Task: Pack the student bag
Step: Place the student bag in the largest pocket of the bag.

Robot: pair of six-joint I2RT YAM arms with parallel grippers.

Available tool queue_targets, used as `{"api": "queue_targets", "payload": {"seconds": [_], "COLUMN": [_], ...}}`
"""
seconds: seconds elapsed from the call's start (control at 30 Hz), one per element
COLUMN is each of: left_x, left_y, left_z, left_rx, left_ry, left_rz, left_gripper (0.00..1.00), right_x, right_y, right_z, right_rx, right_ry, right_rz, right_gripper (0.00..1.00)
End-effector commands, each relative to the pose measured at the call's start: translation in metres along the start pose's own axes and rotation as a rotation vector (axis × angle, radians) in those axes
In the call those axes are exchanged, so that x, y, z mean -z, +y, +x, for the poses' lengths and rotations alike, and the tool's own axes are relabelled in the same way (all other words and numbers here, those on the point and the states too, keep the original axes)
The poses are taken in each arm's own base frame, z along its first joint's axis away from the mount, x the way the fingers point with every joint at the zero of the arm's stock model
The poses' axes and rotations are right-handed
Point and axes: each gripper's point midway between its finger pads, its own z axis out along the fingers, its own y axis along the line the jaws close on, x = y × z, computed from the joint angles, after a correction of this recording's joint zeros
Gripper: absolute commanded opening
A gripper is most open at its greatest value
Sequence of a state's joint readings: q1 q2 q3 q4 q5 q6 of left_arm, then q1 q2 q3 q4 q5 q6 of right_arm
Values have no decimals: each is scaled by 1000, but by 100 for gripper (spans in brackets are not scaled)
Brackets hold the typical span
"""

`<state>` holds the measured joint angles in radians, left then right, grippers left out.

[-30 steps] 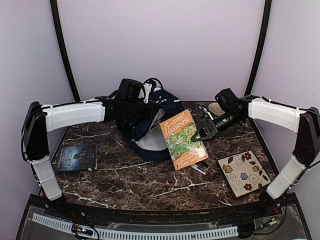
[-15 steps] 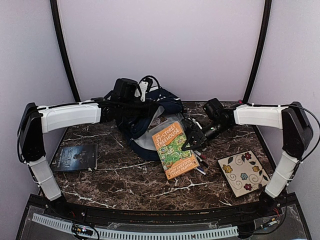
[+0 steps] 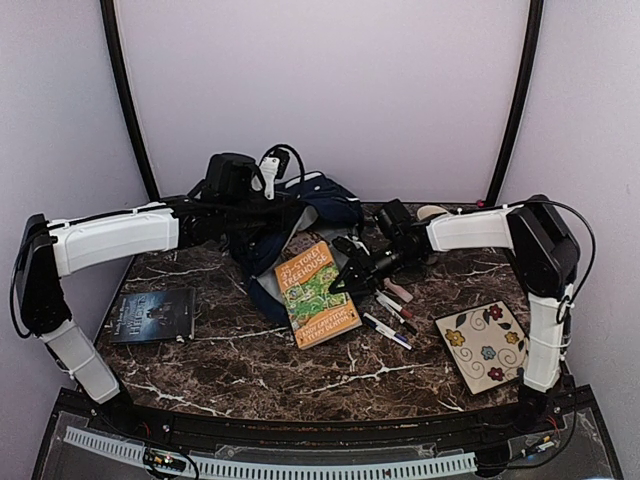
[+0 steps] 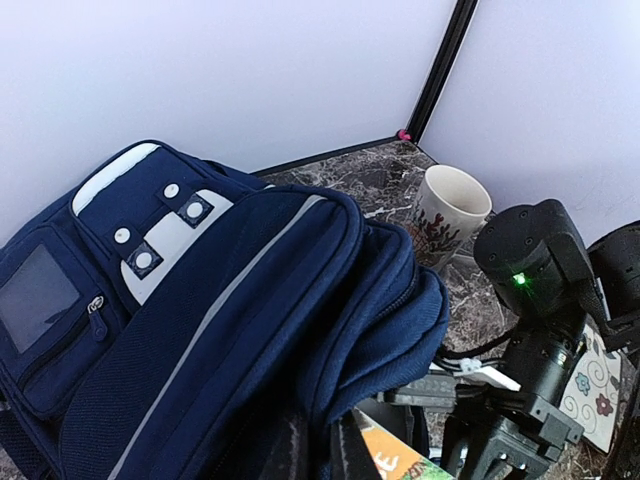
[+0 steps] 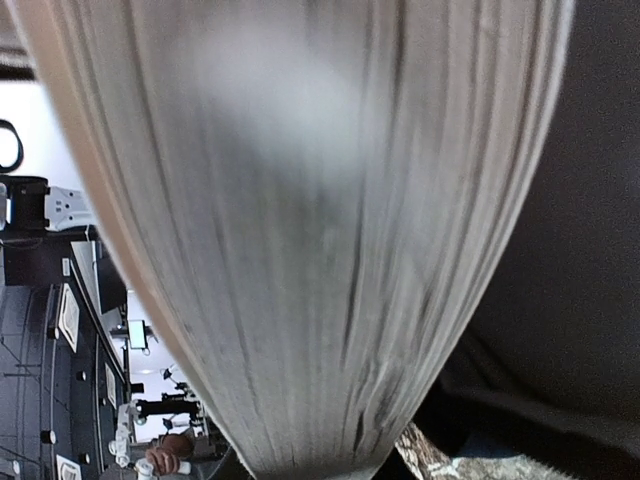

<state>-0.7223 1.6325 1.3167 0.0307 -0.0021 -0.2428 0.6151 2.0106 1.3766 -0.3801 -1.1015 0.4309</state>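
The student bag [image 3: 315,200], navy with a white stripe, lies at the back centre with its mouth facing front; it fills the left wrist view [image 4: 200,300]. My left gripper [image 3: 262,232] is shut on the fabric rim of the bag's opening [image 4: 318,440] and holds it up. My right gripper [image 3: 343,278] is shut on the right edge of an orange and green paperback book [image 3: 315,295], held tilted just in front of the bag's mouth. The book's corner shows under the bag's lip [image 4: 395,462]. The book's page edges [image 5: 300,230] fill the right wrist view and hide the fingers.
A dark book [image 3: 150,315] lies at the left. Several pens [image 3: 390,320] lie right of the held book. A floral tile [image 3: 488,345] sits at the front right. A cream mug [image 3: 432,212] stands at the back right, also in the left wrist view [image 4: 450,210].
My right gripper has carried the book to the left, up to the bag's mouth. My left arm has lifted the bag's rim slightly.
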Motion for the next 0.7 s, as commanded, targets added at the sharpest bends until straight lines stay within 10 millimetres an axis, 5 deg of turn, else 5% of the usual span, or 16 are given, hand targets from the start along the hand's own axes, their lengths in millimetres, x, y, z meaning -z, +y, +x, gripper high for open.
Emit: {"api": "queue_targets", "payload": {"seconds": [0.0,0.47,0.67], "left_x": [44,48,49], "left_y": [-24,-41,-45], "left_z": [-66,-57,-49], "left_rx": [4,-22,-28], "left_ry": [-219,-177,-153], "left_rz": [64,118,134], "left_gripper": [0,0,0], "right_x": [-3,-3,-11], "right_y": [20,-2,-46], "right_z": [-41,-114,-129], "right_rx": [26,-48,-94], "right_ry": [-83,-204,-221], "right_rz": [-94,-150,-61], "right_gripper": [0,0,0]}}
